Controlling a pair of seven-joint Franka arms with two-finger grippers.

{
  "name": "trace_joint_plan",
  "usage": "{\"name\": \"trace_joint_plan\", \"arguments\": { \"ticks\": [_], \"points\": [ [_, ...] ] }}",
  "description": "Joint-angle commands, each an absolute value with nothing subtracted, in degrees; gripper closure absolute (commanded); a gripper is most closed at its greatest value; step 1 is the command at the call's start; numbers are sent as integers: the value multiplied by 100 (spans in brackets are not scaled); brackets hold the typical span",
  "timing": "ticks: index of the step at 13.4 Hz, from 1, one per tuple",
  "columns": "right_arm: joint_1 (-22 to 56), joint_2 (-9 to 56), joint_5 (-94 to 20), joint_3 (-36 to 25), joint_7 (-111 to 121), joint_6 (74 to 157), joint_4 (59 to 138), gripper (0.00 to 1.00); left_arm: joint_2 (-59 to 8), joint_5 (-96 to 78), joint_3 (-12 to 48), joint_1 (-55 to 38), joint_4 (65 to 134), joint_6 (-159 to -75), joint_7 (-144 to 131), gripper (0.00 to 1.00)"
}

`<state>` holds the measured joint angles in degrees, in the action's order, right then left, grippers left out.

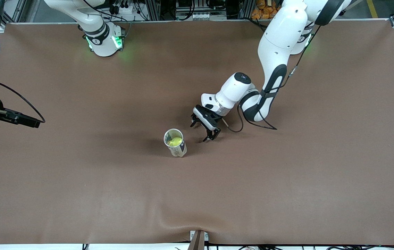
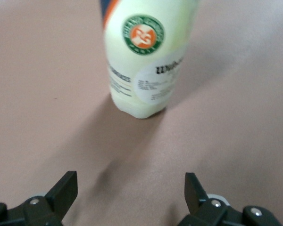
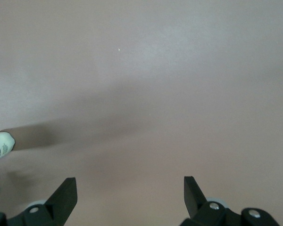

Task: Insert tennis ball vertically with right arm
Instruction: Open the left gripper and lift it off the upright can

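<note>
Tennis ball [image 1: 175, 141] in can [image 1: 179, 148] beside open left tool [image 1: 204, 131].

Ball can [image 2: 144, 61]: green-orange round logo, lettering too blurred to read

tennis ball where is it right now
In the front view the tennis ball sits inside the upright can near the table's middle, beside the open left gripper; the right gripper waits at its own end.
</note>
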<state>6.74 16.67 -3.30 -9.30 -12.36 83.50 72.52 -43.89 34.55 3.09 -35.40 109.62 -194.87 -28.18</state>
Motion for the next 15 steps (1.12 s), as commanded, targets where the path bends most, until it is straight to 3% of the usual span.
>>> {"name": "trace_joint_plan", "arguments": {
  "ticks": [1,5,11,15],
  "points": [
    [378,644,-396,-668,-731,9007,8663,0,-3860,3551,334,-3603,11241,-18890,-3313,0],
    [264,-157,-396,-624,-115,9895,9807,0,-3420,3533,536,-3516,11320,-18107,-3384,0],
    [237,-351,-360,-598,-70,9729,9870,0,-2954,3463,536,-3428,11364,-17185,-3419,0],
    [211,-457,-343,-642,-62,9703,9739,0,-2348,3437,554,-3331,11242,-15710,-3393,0]
  ]
}}
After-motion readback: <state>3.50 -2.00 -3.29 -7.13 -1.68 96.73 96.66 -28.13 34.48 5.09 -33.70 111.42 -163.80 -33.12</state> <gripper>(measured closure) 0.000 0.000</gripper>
